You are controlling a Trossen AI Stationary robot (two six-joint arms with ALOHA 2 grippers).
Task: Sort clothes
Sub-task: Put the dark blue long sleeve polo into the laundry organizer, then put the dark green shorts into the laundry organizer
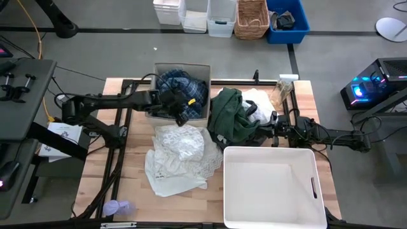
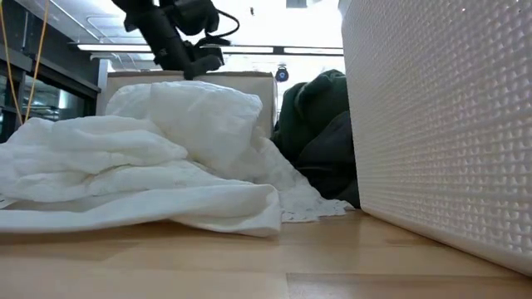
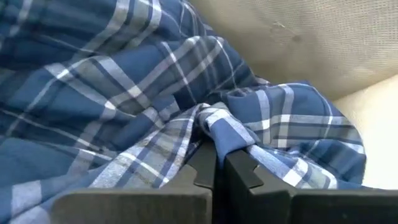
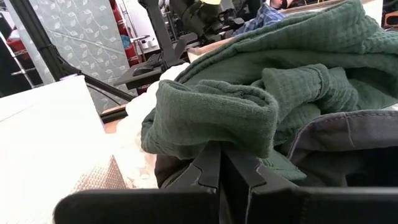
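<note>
A blue-and-white plaid shirt (image 1: 184,89) lies in a grey fabric bin (image 1: 159,71) at the table's far middle. My left gripper (image 3: 219,155) is over the bin's near side, shut on the shirt. A dark green garment (image 1: 230,113) lies heaped to the bin's right, on top of a black-grey garment (image 4: 348,137). My right gripper (image 4: 221,155) is at the heap's right side, shut on the green garment. White lacy pieces (image 1: 178,156) lie crumpled on the table's middle. My left gripper pinches a bunched fold of the plaid shirt (image 3: 217,127) between its two fingers. The rest of the shirt lies slack in the bin around the fingers. My right gripper pinches a rolled fold of the green garment (image 4: 217,121) between its two fingers, coming level from the table's right. The rest of the garment lies heaped on the black-grey garment.
A large white plastic bin (image 1: 270,184) stands at the near right, close to my right arm. A small lavender plastic object (image 1: 117,207) lies at the near left edge. Another white cloth (image 1: 259,102) lies behind the green heap. Several containers stand on the floor beyond the table.
</note>
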